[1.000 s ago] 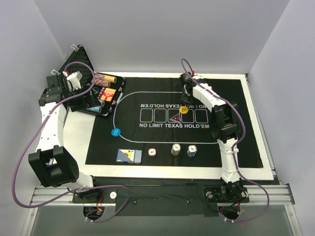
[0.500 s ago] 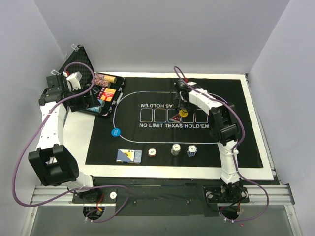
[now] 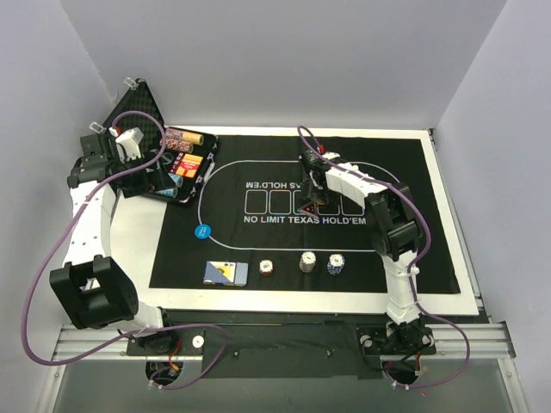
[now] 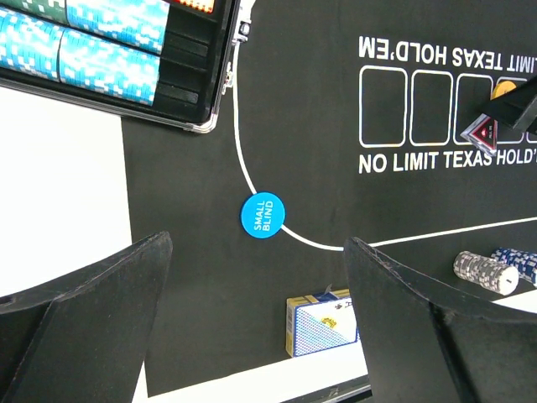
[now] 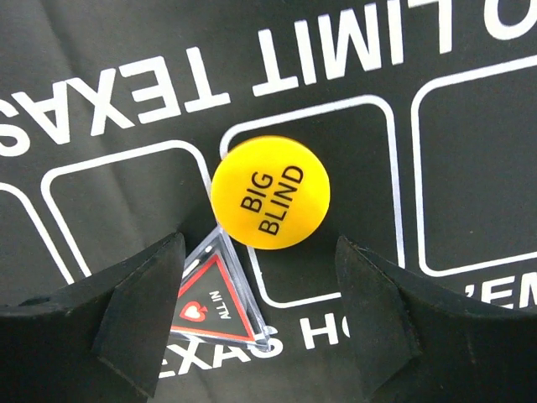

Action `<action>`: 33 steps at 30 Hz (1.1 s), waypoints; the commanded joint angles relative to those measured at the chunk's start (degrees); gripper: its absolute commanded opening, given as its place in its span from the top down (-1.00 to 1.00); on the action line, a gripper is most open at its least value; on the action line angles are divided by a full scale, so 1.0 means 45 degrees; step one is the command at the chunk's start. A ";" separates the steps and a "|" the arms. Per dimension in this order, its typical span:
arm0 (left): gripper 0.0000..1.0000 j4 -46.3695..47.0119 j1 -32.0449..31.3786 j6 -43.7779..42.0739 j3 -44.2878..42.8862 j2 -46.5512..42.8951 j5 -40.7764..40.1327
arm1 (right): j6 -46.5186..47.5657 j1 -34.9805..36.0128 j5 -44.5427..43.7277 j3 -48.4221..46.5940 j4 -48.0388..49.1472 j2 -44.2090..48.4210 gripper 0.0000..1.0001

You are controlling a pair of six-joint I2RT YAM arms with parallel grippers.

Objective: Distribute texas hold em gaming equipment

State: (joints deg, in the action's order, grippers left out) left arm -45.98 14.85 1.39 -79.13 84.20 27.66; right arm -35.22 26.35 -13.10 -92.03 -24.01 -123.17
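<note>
My right gripper (image 5: 258, 252) (image 3: 311, 198) hangs open just above the black felt mat (image 3: 413, 249). The yellow BIG BLIND button (image 5: 270, 191) lies flat ahead of its fingertips. The red triangular ALL IN marker (image 5: 214, 298) (image 3: 305, 209) lies beside the button, partly under the left finger; nothing is gripped. The blue SMALL BLIND button (image 4: 262, 215) (image 3: 201, 231) rests on the mat's white line. A blue-backed card deck (image 4: 323, 323) (image 3: 225, 273) and three chip stacks (image 3: 267, 268) (image 3: 307, 261) (image 3: 336, 264) sit along the near edge. My left gripper (image 4: 258, 252) (image 3: 148, 163) is open and empty, high beside the case.
The open black case (image 3: 164, 163) at the far left holds rolls of chips (image 4: 109, 50) and cards. White table board (image 3: 129, 241) borders the mat. The right arm's cable (image 3: 379, 172) arcs over the mat's right half.
My right gripper has swung left and nearer, from beyond the yellow button to directly over it and the triangle. The left arm and the pieces on the mat have stayed put.
</note>
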 commanded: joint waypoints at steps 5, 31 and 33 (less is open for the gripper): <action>-0.90 0.0412 0.0118 -0.0191 -0.0051 -0.0508 0.0143 | -0.1019 0.0004 0.0040 0.0041 -0.0075 0.0499 -0.29; -0.90 0.0373 0.0469 -0.0250 -0.0247 -0.0099 0.0064 | -0.0865 -0.0914 0.0412 -0.1541 -0.0407 -0.0988 0.07; -0.90 0.0373 0.0469 -0.0250 -0.0227 -0.0060 0.0103 | -0.0748 -0.0778 0.0334 -0.1464 -0.0387 -0.0754 0.03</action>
State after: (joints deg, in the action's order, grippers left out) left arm -46.02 16.36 0.99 -78.98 83.92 27.46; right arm -40.16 21.80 -11.16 -98.06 -23.57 -127.09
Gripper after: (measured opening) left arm 0.950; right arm 0.469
